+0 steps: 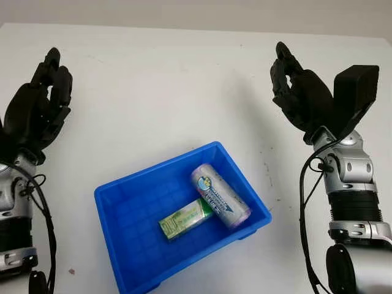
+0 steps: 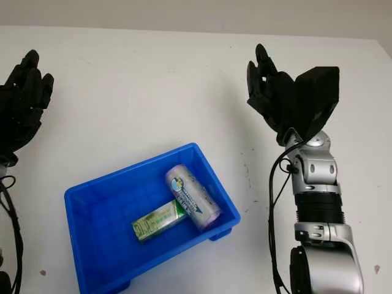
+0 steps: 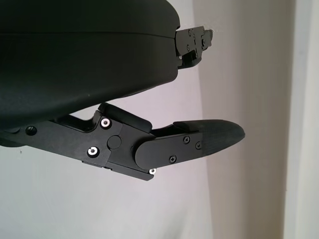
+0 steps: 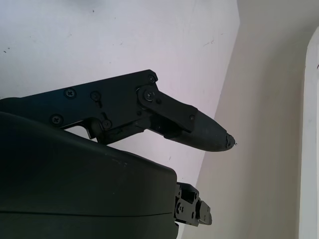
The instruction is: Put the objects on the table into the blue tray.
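We see the blue plastic rectangular tray (image 1: 122,208) sitting on the white table (image 1: 165,92) near the front edge, turned at an angle, between our two arms. Inside it lie two things: a pale purple cylindrical can with a printed label (image 1: 219,196), on its side along the tray's right-hand wall, and a small green and white rectangular packet (image 1: 185,218), lying flat on the tray floor and touching the can's near end. The tabletop around the tray carries no other loose object that we can make out, only a few small marks. Our left hand (image 1: 38,104) is raised over the table's left side, well apart from the tray, open and holding nothing. Our right hand (image 1: 300,92) is raised over the right side, likewise well apart from the tray, open and holding nothing; in the wrist views each hand's fingers (image 3: 199,142) reach out over bare white surface with nothing between them. We judge that the collecting is finished, since both objects already lie in the tray. The next move calls for little: a check of the table for anything missed, and otherwise lowering both arms clear of the tray without knocking its rim.
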You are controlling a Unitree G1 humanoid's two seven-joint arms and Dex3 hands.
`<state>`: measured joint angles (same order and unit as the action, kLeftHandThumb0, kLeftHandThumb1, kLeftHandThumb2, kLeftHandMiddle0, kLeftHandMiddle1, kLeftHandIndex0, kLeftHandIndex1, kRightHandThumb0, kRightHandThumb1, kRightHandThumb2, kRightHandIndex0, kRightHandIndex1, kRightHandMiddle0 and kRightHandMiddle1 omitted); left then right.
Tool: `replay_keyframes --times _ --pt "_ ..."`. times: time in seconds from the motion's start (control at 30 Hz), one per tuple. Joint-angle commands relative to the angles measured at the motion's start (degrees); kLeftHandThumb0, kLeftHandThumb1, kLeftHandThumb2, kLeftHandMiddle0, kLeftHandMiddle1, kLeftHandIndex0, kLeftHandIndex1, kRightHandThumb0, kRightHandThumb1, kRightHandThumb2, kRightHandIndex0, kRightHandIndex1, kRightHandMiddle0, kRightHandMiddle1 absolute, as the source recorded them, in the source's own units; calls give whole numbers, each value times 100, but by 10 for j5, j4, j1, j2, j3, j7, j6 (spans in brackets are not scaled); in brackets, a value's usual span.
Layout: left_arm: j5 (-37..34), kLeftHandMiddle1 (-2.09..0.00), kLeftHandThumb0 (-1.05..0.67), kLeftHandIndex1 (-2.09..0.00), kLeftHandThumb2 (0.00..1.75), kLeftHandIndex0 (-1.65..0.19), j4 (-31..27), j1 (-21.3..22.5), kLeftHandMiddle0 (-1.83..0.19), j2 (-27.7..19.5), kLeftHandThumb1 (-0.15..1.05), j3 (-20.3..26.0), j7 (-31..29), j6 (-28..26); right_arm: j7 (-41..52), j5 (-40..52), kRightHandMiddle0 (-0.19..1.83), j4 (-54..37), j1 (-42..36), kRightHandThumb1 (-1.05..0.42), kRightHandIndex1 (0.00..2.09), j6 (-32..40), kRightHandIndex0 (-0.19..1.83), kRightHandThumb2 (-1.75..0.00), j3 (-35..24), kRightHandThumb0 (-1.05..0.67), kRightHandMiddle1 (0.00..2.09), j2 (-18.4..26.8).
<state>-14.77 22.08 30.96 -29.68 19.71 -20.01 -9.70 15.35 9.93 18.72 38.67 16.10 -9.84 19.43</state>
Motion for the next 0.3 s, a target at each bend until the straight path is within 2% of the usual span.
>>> replay_keyframes --times 0.0,0.13,0.27 --pt "6 0 -75 0 63 19 33 23 19 1 105 -5 3 14 -12 3 -19 -18 -6 -105 0 -7 -19 -86 -5 -69 0 -9" --pt "2 0 -76 0 62 19 73 37 19 13 105 -7 9 26 -21 9 -19 -23 -9 -105 0 -5 -19 -86 -8 -70 0 -19" --pt "-4 0 -75 0 59 19 77 35 19 33 105 -9 22 26 -30 9 -19 -28 -15 -105 0 -1 -19 -86 -7 -69 0 -24"
